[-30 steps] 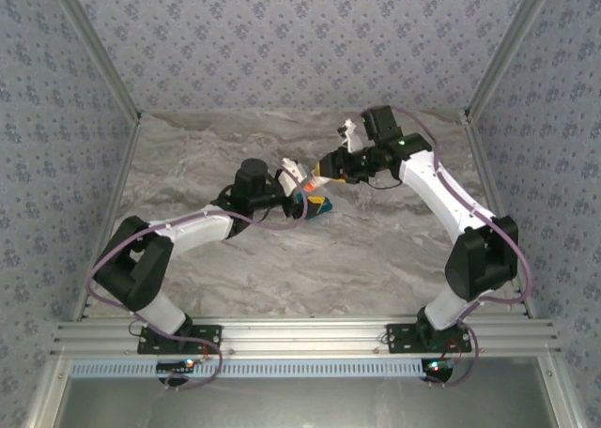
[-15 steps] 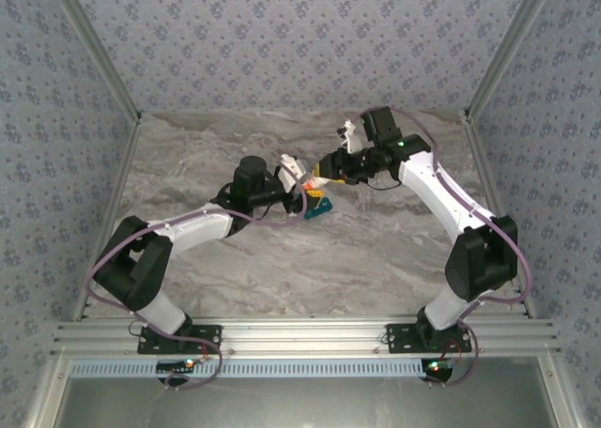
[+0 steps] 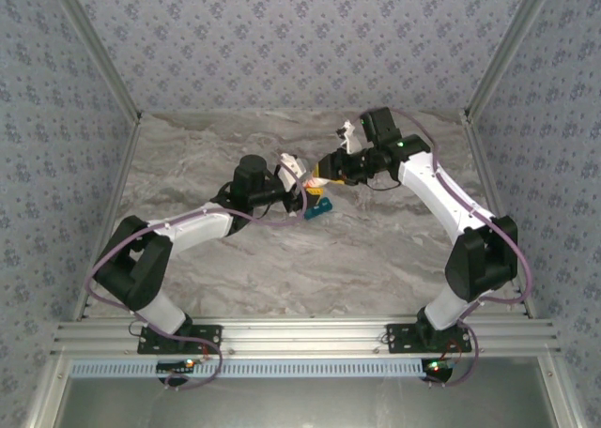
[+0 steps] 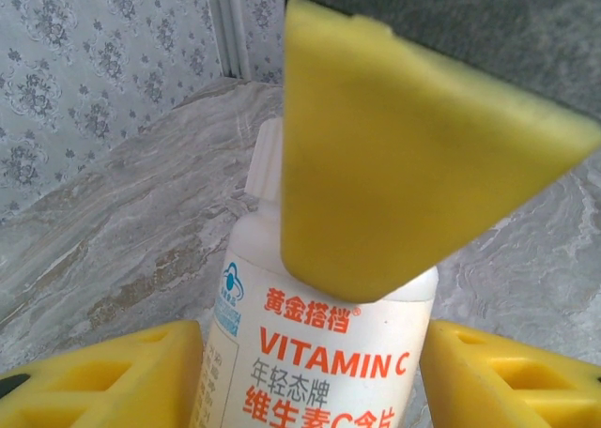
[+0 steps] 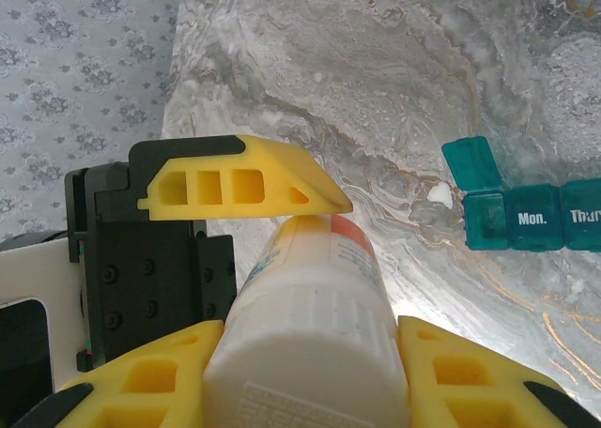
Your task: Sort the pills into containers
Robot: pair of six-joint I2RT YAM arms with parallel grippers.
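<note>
The two arms meet over the middle of the tabletop (image 3: pixel 376 250), well apart from every edge, with bare marble open on the near side toward the bases and out to the left.

The right hand (image 5: pixel 310 339) is pinching a white bottle (image 4: pixel 329 376) by its cap end, one yellow finger on each side. The bottle lies roughly level between the two hands, and its label reads "VITAMIN C" in orange.

The left hand (image 4: pixel 315 342) comes at the bottle from the other end. Its fingers (image 4: pixel 103 376) flank the labelled body closely on both sides, but I cannot tell whether they press on it or only stand beside it. From the right wrist, one of those fingers lies over the far part of the bottle.

The pill box (image 5: pixel 526 220) rests flat on the tabletop, just beside the hands on their near side in the overhead view and apart from the bottle. It is teal, with lids marked "Mon." and "Thur" (the row runs off the picture's right edge). The end lid (image 5: pixel 470 163) stands open. The marble around the box is free, and the patterned wall (image 5: pixel 84 62) meets the tabletop's edge well beyond it.
</note>
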